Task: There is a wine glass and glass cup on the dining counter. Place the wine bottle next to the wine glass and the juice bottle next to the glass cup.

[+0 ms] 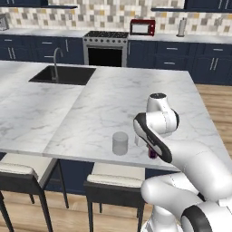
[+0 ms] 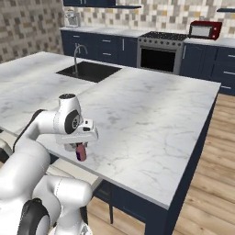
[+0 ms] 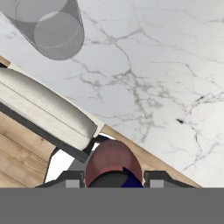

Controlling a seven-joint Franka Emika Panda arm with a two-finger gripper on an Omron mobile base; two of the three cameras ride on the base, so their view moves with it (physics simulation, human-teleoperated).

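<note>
White marble, grey-veined, makes up the table, and at its near edge in the left base view the glass cup stands upright, just inside the rim. Just to the right of it, partly behind the white arm, a sliver of the juice bottle shows dark purple below the wrist. From the right base view the same bottle hangs pinkish-red under the gripper, at the near table edge. In the hand view the bottle's rounded red body sits between the two dark tips, so the gripper is pinching the juice bottle, and the cup lies toward the upper left with a stool cushion below the table edge.

By my reading, the step in hand is carrying the juice bottle to its place beside the glass cup. The next move calls for shifting the bottle inward over the marble and toward the cup, then lowering it upright onto the surface without knocking the cup, since the two are close.

The bottle's base is not resting on the marble but hangs just off it: the hand view shows it past the table edge, over the stool and floor. The fingertips themselves are mostly cut off at the bottom of the hand view.
</note>
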